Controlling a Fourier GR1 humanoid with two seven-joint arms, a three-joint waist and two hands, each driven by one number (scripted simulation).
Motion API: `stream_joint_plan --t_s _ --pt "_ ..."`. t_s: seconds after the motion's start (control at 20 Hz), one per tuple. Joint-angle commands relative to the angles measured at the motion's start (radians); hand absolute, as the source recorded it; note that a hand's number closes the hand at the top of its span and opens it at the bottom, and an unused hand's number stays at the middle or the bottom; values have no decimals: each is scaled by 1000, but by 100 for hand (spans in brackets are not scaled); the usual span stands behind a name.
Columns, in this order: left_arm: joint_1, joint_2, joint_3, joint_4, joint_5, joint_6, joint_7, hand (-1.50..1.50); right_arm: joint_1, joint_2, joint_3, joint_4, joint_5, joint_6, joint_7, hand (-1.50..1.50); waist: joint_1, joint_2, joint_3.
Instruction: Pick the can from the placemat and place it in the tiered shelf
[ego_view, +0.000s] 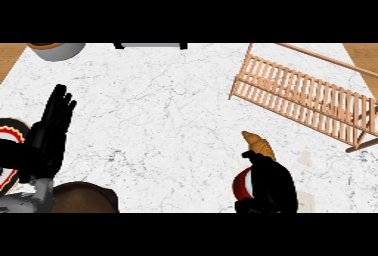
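My right hand (272, 184) is at the lower middle-right, its fingers curled round a red can (241, 184) with a pale end, so most of the can is hidden. The wooden slatted tiered shelf (303, 95) stands tilted at the upper right, well beyond that hand. At the left edge lies a round black, red and white patterned mat (7, 136), partly cut off by the view. My left hand (50, 127) rests open beside it, fingers straight and pointing up the view.
A golden-brown croissant (258, 142) lies just beyond my right hand. A brown rounded object (85, 197) shows at the bottom left. A grey bowl (59, 50) and a dark object (151, 45) sit at the counter's far edge.
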Motion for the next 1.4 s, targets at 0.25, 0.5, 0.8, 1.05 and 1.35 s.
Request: stream_joint_plan --t_s 0.25,0.5,0.8,1.05,1.35 --pt "-3 -44 15 25 -42 -3 -19 0 -42 11 46 65 150 84 44 150 0 6 4" --pt "27 -20 24 -39 -24 -41 16 0 -56 110 -43 194 190 -18 66 150 6 6 4" --pt "16 -65 9 -7 -57 -25 -20 0 -172 174 -29 260 153 -165 164 150 12 8 5" --pt "9 -54 50 48 -42 -64 -41 0 -213 175 21 71 123 -154 255 150 3 6 4" --pt "-15 -60 47 34 -45 -48 -5 0 -344 175 -66 -90 242 -247 298 150 -10 -1 3"
